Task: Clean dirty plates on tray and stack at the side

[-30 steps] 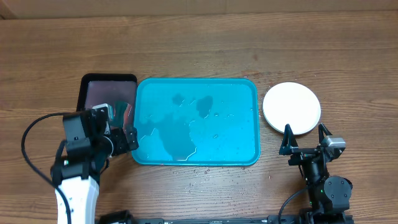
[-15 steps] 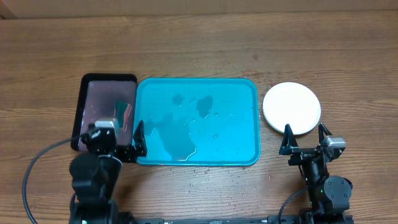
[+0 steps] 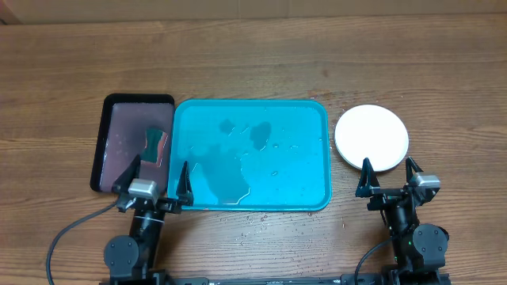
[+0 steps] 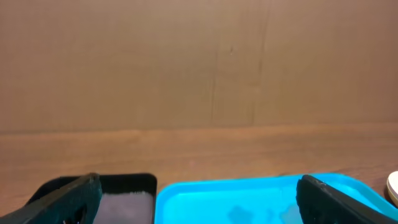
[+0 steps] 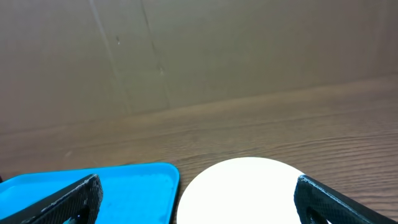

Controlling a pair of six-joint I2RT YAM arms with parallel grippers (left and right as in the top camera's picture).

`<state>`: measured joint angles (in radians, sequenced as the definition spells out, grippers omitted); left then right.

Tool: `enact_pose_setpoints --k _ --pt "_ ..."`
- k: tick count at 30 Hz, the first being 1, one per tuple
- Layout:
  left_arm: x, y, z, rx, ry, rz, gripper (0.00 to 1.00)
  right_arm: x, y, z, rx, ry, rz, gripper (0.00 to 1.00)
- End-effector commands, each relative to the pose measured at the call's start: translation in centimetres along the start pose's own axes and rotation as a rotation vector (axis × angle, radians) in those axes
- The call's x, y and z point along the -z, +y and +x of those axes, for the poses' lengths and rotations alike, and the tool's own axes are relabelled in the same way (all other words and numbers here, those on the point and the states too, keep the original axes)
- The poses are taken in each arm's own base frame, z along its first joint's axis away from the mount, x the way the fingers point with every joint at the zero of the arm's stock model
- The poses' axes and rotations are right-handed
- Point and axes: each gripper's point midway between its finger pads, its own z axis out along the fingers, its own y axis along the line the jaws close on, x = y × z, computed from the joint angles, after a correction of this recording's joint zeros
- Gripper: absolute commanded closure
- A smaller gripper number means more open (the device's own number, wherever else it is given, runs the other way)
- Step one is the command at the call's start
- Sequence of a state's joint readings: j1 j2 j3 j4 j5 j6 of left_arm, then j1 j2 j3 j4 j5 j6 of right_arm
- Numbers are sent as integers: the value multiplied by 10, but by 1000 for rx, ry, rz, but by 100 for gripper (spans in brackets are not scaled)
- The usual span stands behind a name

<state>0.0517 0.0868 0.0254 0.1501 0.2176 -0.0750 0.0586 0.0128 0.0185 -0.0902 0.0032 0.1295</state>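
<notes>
From above, the turquoise tray (image 3: 301, 178) lies in the middle of the table (image 3: 238, 55) with no plates on it, only patches of water (image 3: 230, 178) on its floor. The plates (image 3: 371, 139) sit on the table just right of the tray, apart from its rim. Only a clean white top face shows, so how many lie beneath it cannot be told from here. Left of the tray is a dark tray (image 3: 139, 97) with a sponge (image 3: 156, 144) in it. The left gripper (image 3: 158, 168) is raised at the near edge, its fingers spread and holding nothing, one over the dark tray's near corner and the other over the tray's near left corner. The right gripper (image 3: 387, 166) is likewise spread wide and empty, just near of the plates. In the left wrist view, both fingers frame the two trays ahead with nothing between them, and a sliver of plate shows at the far right edge. In the right wrist view, the white plate lies straight ahead between the open fingers, untouched, with the tray's right end to its left. The work looks finished, so the step in hand is probably parking the arms. Doing that well means keeping the fingers high and away from the stack and the tray rim, so nothing is nudged or dripped on.
</notes>
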Motion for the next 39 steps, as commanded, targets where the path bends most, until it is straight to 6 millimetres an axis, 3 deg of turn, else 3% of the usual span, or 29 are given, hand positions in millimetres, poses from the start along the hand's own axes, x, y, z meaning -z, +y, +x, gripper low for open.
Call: enact_pose_setpoints --k 1,4,10,39 --pt "4 -8 -5 -84 -45 33 0 0 -1 2 6 -3 2 0" --pt "4 -6 1 -107 -23 17 0 0 -1 2 6 -4 2 0" --pt "7 -12 43 -71 148 48 0 0 -1 2 6 -4 2 0" --pt "6 -11 42 -66 142 45 0 0 -1 2 6 -4 2 0"
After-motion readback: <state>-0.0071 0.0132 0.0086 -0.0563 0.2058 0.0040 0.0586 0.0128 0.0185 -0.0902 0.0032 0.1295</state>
